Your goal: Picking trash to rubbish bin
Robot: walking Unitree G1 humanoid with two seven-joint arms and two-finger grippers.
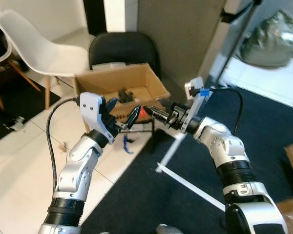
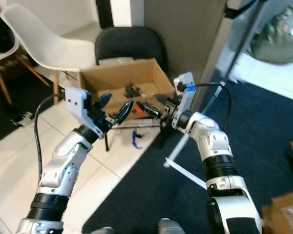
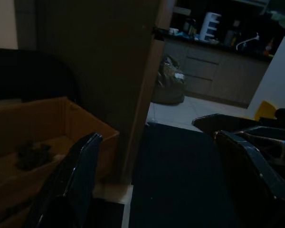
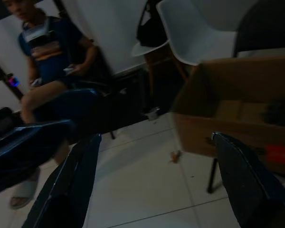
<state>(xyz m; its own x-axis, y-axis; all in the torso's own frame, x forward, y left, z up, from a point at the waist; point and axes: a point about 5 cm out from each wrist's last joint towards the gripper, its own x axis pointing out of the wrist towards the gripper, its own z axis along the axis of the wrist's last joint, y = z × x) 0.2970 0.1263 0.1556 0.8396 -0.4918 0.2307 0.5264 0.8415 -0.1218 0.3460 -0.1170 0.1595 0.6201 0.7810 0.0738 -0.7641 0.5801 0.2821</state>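
Note:
An open cardboard box (image 1: 151, 80) stands on thin black legs in front of me, with dark trash (image 1: 124, 94) lying inside. A small blue scrap (image 1: 127, 145) lies on the tiles below its front, and a brown scrap (image 1: 64, 145) lies further left. My left gripper (image 1: 123, 113) is raised before the box front, open and holding nothing. My right gripper (image 1: 157, 109) faces it from the right, also open and holding nothing. The two sets of fingertips are close together. A red patch (image 4: 280, 154) shows on the box front.
A black chair (image 1: 124, 48) stands behind the box and a white chair (image 1: 39, 44) at the back left. Dark carpet (image 1: 151, 195) with a white strip (image 1: 185, 180) lies to the right. A full bag (image 1: 268, 41) sits at the far right. A person (image 4: 47, 52) sits nearby.

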